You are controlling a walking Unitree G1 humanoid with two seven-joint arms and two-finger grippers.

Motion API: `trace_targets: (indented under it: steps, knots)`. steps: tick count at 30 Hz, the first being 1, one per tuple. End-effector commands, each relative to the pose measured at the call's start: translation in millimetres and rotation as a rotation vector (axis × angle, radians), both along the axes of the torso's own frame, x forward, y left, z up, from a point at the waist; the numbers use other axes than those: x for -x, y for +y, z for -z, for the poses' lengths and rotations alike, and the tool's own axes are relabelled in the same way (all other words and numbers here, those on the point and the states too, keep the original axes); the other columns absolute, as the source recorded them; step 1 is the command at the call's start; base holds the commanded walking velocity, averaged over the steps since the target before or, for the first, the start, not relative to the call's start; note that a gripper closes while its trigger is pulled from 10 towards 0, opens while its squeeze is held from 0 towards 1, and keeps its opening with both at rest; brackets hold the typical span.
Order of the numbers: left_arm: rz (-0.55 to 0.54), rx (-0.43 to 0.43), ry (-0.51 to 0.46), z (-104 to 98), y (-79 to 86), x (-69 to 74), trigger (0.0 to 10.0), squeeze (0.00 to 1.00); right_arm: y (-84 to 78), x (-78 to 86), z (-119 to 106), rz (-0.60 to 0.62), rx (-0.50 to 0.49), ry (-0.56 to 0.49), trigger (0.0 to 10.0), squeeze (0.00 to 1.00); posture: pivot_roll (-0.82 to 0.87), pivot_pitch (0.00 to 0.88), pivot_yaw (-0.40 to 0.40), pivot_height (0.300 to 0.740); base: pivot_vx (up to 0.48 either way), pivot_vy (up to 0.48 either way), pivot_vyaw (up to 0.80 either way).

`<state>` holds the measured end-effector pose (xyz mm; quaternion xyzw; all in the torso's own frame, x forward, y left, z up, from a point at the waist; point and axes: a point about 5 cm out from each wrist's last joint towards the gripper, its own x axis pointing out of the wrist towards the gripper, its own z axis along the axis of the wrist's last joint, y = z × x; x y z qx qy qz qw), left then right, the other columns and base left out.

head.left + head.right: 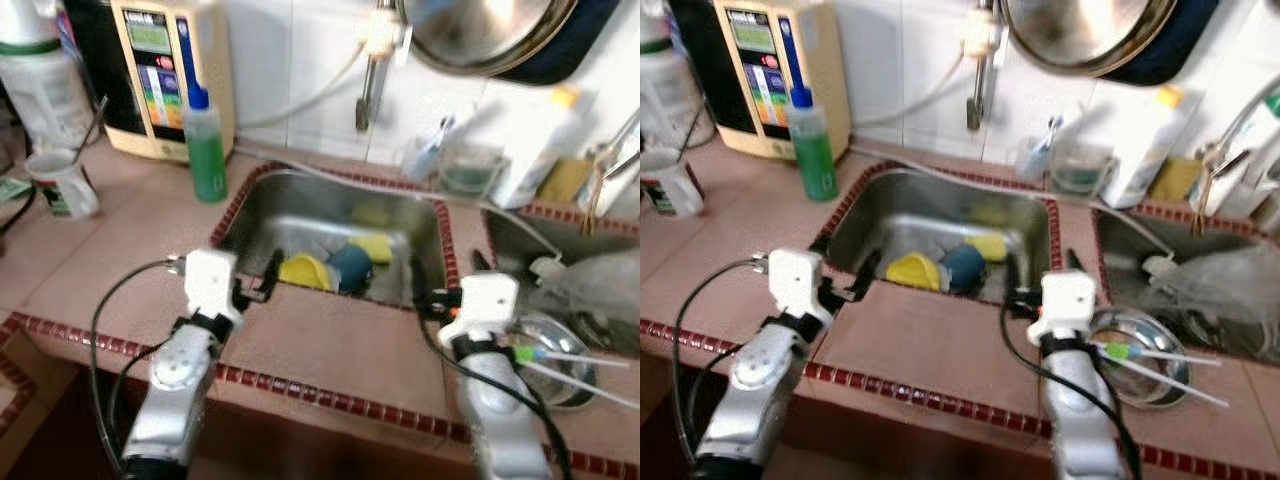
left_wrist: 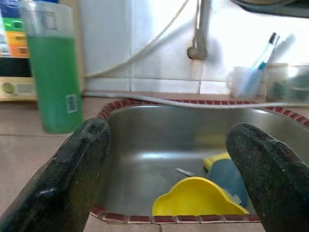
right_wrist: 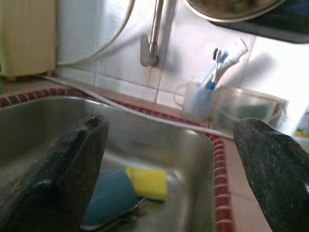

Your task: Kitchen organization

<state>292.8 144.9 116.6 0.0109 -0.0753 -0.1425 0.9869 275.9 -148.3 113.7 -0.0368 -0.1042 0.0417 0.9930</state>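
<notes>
You're at the reach-in step: both jaws gape empty, the yellow cup (image 2: pixel 195 200) just ahead between the left gripper (image 2: pixel 169 183) fingers, so lower it into the sink (image 1: pixel 300 205).

Tiled kitchen corner with a steel sink under a white wall

The surface (image 1: pixel 130 235) is laid in pale pink tiles edged with a band of small dark red ones, which also rims the steel sink basin (image 1: pixel 300 215) at the centre. A second basin (image 1: pixel 1140 250) lies at 3 o'clock from it. Behind, at 12 o'clock, rises a wall of glossy white tiles (image 1: pixel 290 60), brightly lit and washed out, with a metal tap pipe (image 1: pixel 368 85) fixed to it and a pale hose (image 1: pixel 300 100) curving away toward 10 o'clock. At 7 o'clock, below the surface's front edge, the space falls into brown shadow.
</notes>
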Motion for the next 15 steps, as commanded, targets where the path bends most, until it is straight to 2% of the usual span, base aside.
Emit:
trace_targets:
  steps: [1, 15]
  knots:
    - [0.027, 0.007, -0.012, -2.9, -9.8, -0.2, 10.0, 0.00, -9.1, 0.1, -1.5, 0.022, 0.012, -0.005, 10.0, 0.00, 0.03, 0.000, -0.054, 0.740, 0.000, -0.480, 0.00]
    - [0.031, 0.010, -0.012, -3.0, -10.6, 1.1, 10.0, 0.00, -8.8, 1.7, 0.1, 0.011, 0.020, 0.001, 10.0, 0.00, 0.03, 0.000, -0.059, 0.740, 0.000, -0.480, 0.00]
